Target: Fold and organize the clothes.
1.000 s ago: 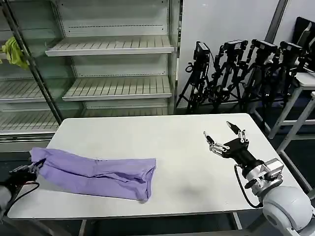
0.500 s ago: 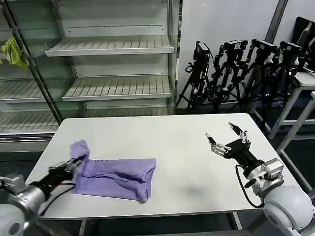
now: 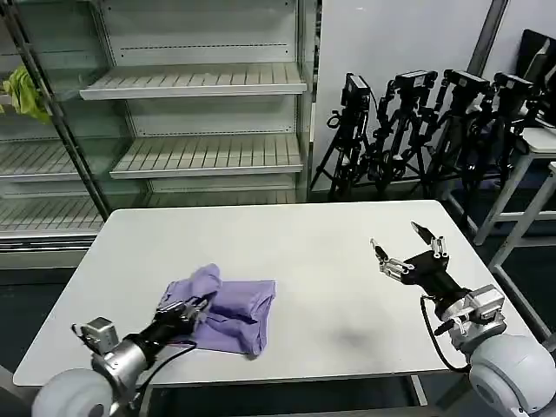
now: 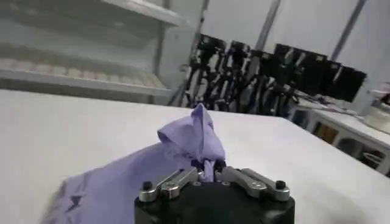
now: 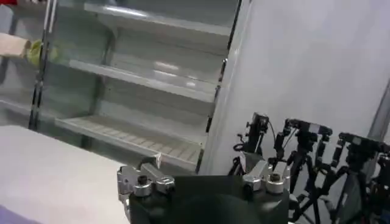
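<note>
Lavender T-shirt (image 3: 228, 307), soft and floppy, pinched at a raised fold by left end effector (image 3: 185, 307); right end effector (image 3: 408, 252) hovers spread above surface (image 3: 321, 261).

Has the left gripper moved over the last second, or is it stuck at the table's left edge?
Yes. The left gripper, shut on the T-shirt, has travelled rightward along the table, from its left edge toward the middle, dragging the shirt's end over itself.
</note>
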